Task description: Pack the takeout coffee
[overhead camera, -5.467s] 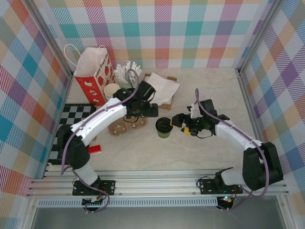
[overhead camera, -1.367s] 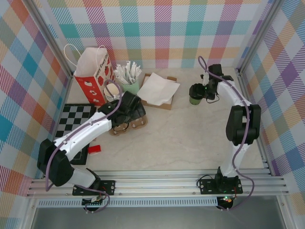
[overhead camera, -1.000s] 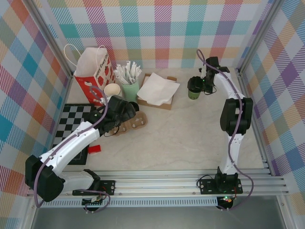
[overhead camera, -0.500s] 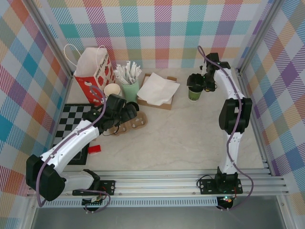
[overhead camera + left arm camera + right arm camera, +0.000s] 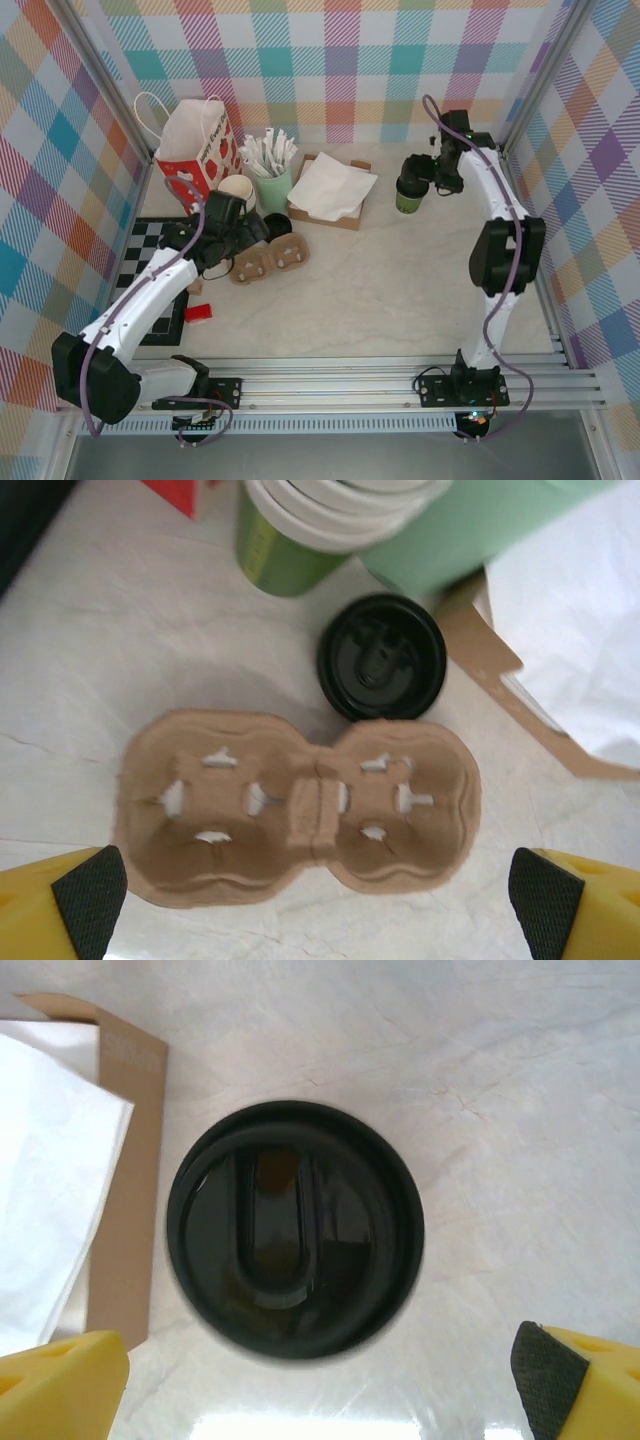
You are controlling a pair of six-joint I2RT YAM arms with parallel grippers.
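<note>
The takeout coffee [image 5: 406, 198], a green cup with a black lid [image 5: 295, 1228], stands on the table at the back right. My right gripper [image 5: 420, 177] hovers just over it and is open. Its yellow fingers [image 5: 60, 1385] sit wider than the lid and do not touch it. The brown cardboard cup carrier [image 5: 268, 262] lies left of centre with both wells [image 5: 300, 805] bare. My left gripper [image 5: 243, 238] is open well above the carrier, holding nothing. The red-and-white paper bag [image 5: 195, 150] stands upright at the back left.
A loose black lid [image 5: 381, 670] lies right behind the carrier. Behind that stand a stack of lidless cups [image 5: 236, 190] and a mint holder of sachets [image 5: 270, 170]. White napkins on a cardboard tray [image 5: 330, 188] lie between carrier and coffee. A chequered mat [image 5: 150, 260] covers the left side.
The coffee went from mid-table to the back right and is now let go. The right gripper has moved back and to the right, over it. My left arm has drawn back left, uncovering the carrier.
</note>
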